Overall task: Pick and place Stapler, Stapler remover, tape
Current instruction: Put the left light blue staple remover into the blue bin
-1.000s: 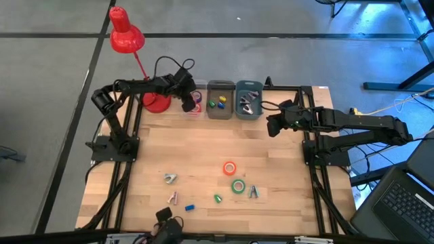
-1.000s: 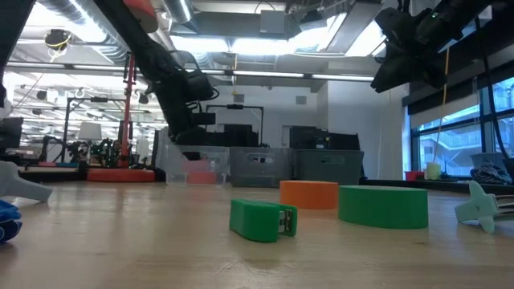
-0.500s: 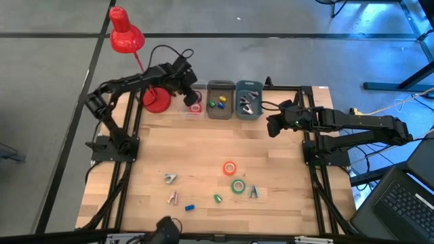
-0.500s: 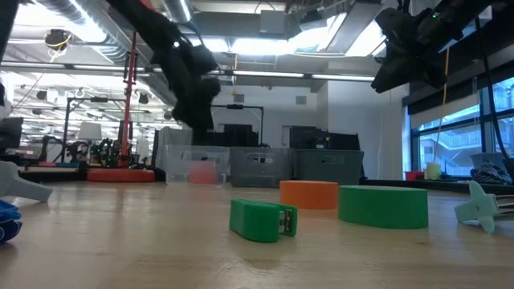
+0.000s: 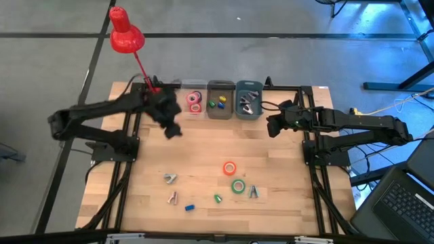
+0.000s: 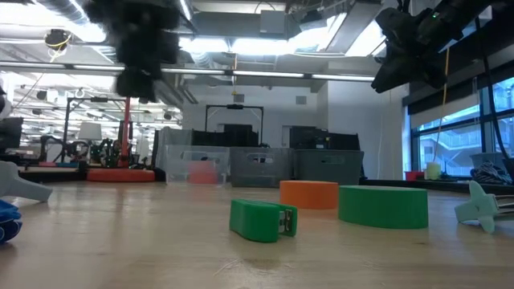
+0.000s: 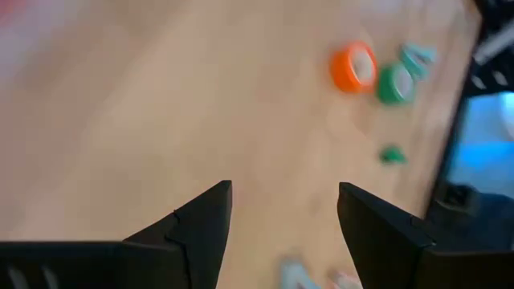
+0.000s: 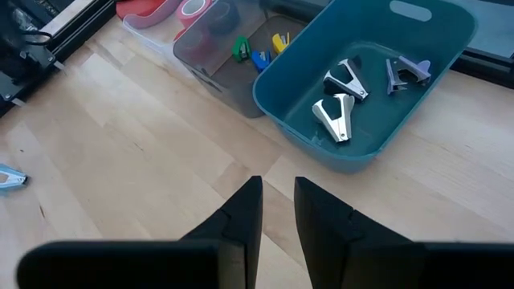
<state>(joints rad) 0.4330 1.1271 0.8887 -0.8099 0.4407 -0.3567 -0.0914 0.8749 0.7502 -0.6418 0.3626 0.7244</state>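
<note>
An orange tape roll (image 5: 230,168) and a green tape roll (image 5: 238,186) lie flat on the wood near the table's near edge, side by side in the low view (image 6: 309,194) (image 6: 384,205). A small green stapler (image 5: 218,198) and a blue one (image 5: 190,207) lie close by. Grey staple removers (image 5: 169,178) (image 5: 253,192) rest around them. My left gripper (image 5: 169,129) hangs open over bare wood left of centre, with the tape rolls (image 7: 353,67) farther off. My right gripper (image 5: 271,125) waits near the teal bin (image 8: 361,80), fingers a narrow gap apart, holding nothing.
Three bins line the far edge: a clear one (image 5: 194,103) with pink and red tape rolls, a grey one (image 5: 220,100) with small staplers, and the teal one (image 5: 249,100) with removers. A red desk lamp (image 5: 125,37) stands at the far left corner. Bare wood fills the middle.
My left arm has swung quickly away from the clear bin at the far edge, toward the table's near and left side, and now hangs over bare wood. The things on the table have stayed put.
</note>
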